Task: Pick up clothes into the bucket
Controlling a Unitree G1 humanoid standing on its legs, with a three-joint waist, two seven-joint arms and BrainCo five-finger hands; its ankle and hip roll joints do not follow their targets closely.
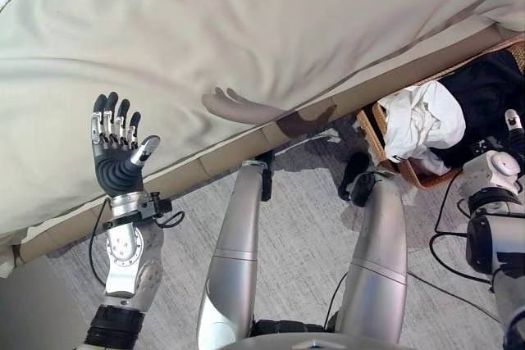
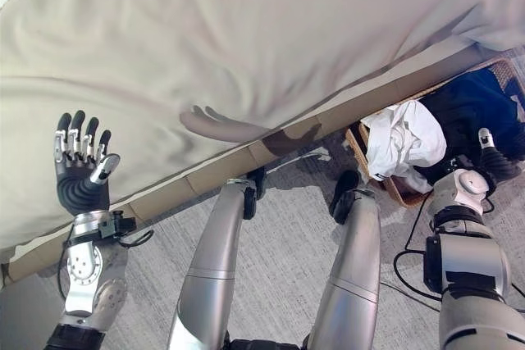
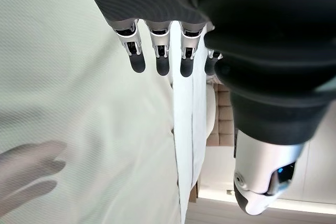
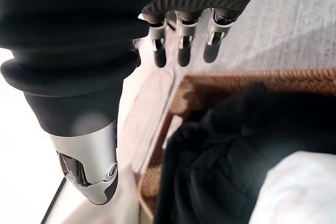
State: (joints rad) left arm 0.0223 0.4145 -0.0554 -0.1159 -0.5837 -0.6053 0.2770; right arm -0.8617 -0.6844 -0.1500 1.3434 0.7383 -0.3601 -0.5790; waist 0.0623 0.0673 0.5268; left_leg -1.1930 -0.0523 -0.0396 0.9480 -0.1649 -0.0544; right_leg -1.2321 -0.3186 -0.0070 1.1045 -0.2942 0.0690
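Woven wicker basket (image 1: 371, 130) on the floor by the bed holds a white garment (image 1: 420, 120) and a dark garment (image 1: 484, 92). Right hand (image 4: 181, 45) hangs above its rim, fingers straight, empty. Left hand (image 1: 116, 147) spread over the beige bedsheet (image 1: 246, 30).

pale beige bed (image 1: 271, 30) under a smooth cream sheet, tan padded base panels (image 1: 238, 152) along its edge. grey textured carpet floor (image 1: 303, 235) beside it. on that floor, right against the bed base, a brown woven wicker basket (image 1: 373, 133), with a crumpled white garment (image 1: 418, 120) and dark black clothing (image 1: 484, 88) inside.
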